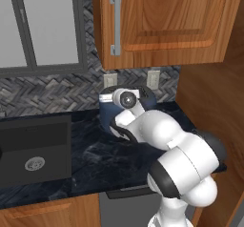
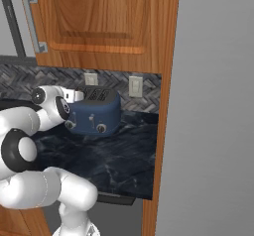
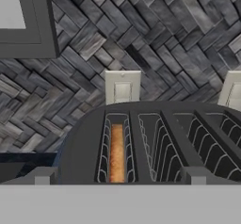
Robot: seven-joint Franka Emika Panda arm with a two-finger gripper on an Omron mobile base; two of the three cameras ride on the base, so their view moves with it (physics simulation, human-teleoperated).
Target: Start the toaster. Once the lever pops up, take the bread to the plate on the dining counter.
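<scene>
One toaster [image 2: 94, 112] stands at the counter's [image 2: 119, 165] back wall — one bread [image 3: 116, 159] slice in four slots; fingers [image 3: 120, 180] apart above.

— Where does the toaster [image 2: 94, 113] stand?
— At the back of the counter [image 2: 119, 163], against the wall, two outlets [image 3: 122, 87] just behind it.
— And the bread [image 3: 116, 159]?
— Down in one outer slot, upright.
— The sink [image 1: 34, 149]?
— Set into the counter, well to the toaster's left.

A kitchen: sink [image 1: 35, 157], wooden cabinets [image 1: 167, 21], toaster [image 2: 95, 112] on worktop [image 2: 119, 155].
</scene>
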